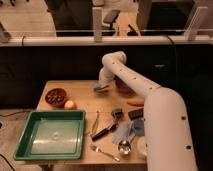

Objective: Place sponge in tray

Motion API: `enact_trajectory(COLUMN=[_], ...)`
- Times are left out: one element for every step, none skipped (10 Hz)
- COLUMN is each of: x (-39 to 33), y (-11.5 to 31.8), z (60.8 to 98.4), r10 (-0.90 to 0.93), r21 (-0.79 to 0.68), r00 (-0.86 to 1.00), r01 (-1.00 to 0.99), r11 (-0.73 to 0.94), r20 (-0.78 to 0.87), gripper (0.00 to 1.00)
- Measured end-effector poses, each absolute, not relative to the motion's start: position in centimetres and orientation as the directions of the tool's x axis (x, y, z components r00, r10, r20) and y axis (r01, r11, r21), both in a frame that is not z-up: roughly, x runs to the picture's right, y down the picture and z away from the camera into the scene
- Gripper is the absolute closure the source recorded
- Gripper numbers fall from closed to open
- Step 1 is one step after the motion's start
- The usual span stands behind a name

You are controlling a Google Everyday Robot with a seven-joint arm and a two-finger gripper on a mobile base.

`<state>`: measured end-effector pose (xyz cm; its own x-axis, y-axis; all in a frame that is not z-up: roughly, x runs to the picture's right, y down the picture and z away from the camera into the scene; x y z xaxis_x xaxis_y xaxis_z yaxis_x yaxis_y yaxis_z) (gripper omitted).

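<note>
The green tray (pixel 30 150) sits empty at the table's front left. A small blue sponge (pixel 101 89) is at the tip of my gripper (pixel 101 86), over the back middle of the wooden table (pixel 85 95). The gripper is shut on the sponge and holds it just above the tabletop, behind and to the right of the tray. The white arm reaches in from the lower right and bends down to the gripper.
A dark red bowl (pixel 56 96) and an orange fruit (pixel 70 105) lie just behind the tray. A purple bowl (pixel 125 88), a carrot (pixel 135 102), a black-handled brush (pixel 105 131), a fork (pixel 104 151), a spoon (pixel 124 146) and a blue cloth (pixel 127 131) fill the right side.
</note>
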<state>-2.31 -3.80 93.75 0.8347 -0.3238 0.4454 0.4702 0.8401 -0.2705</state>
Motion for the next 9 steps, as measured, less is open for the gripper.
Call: enact_trajectory(x=[-2.8, -3.1, -3.1, -3.1, -3.3, -3.7, -4.0, -4.0, -4.1], y=[-4.0, -4.1, -4.2, -4.5, -4.7, -4.8, -5.1, -5.3, -5.5], z=[93.8, 93.8, 93.8, 93.9, 94.0, 94.0, 94.1, 94.1, 94.2], r10=[-0.330, -0.338, -0.342, -0.347, -0.351, -0.356, -0.363, -0.366, -0.369], r21=[-0.266, -0.260, -0.256, -0.251, -0.247, -0.243, -0.235, -0.232, -0.227], r00=[0.830, 0.826, 0.824, 0.823, 0.820, 0.816, 0.811, 0.810, 0.808], r01=[0.477, 0.484, 0.488, 0.489, 0.493, 0.498, 0.505, 0.507, 0.508], r11=[0.838, 0.835, 0.835, 0.835, 0.834, 0.832, 0.830, 0.830, 0.831], r20=[0.449, 0.452, 0.452, 0.451, 0.453, 0.456, 0.460, 0.459, 0.459], gripper=[0.97, 0.97, 0.97, 0.97, 0.97, 0.97, 0.97, 0.97, 0.97])
